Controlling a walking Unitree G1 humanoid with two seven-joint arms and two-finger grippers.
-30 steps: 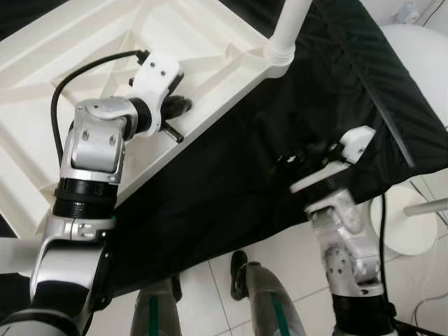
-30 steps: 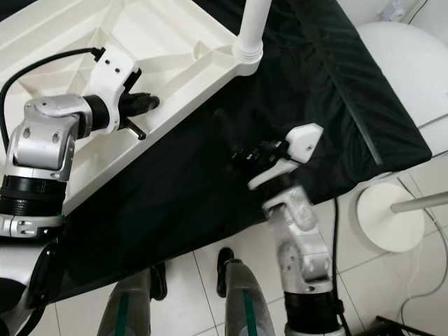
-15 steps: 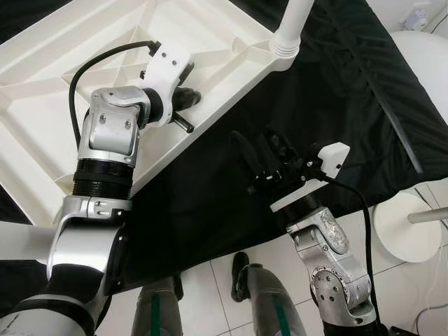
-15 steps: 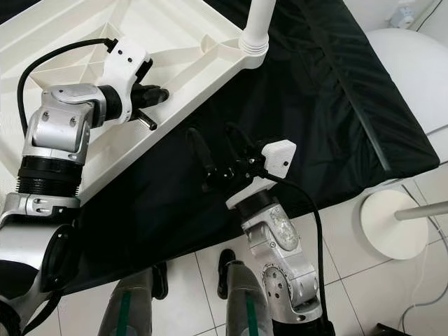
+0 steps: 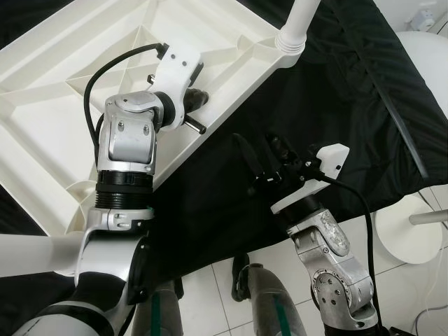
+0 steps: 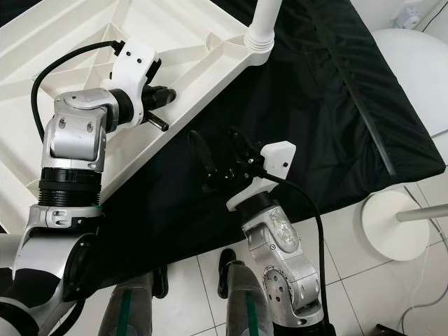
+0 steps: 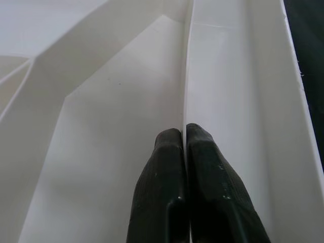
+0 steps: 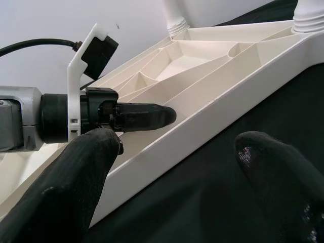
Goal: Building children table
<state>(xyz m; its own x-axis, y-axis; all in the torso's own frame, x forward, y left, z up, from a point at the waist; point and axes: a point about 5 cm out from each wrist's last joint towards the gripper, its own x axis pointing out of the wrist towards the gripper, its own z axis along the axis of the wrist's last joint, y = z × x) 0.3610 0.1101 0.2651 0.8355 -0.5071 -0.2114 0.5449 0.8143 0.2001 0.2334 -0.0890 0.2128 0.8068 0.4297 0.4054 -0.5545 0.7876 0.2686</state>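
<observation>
The white tabletop lies upside down on a black cloth, ribs up, with one white leg already standing in the far corner socket. Another white leg stands in the near left corner.

The left gripper is down inside the tabletop, its two black fingers pressed together and pinching a thin upright rib near the tabletop's edge. That looks like a pulling hold, shifting the tabletop round on the cloth.

The right gripper hovers over the bare cloth just beside the tabletop's near edge, fingers spread wide and holding nothing. From its wrist view it points straight at the tabletop's side wall, with the left gripper in front of it.

So the step in hand seems to be shifting the tabletop while the free arm waits. At most one corner still needs a leg. The next move calls for the left gripper to open and let go of the rib while the right stays empty over the cloth.
</observation>
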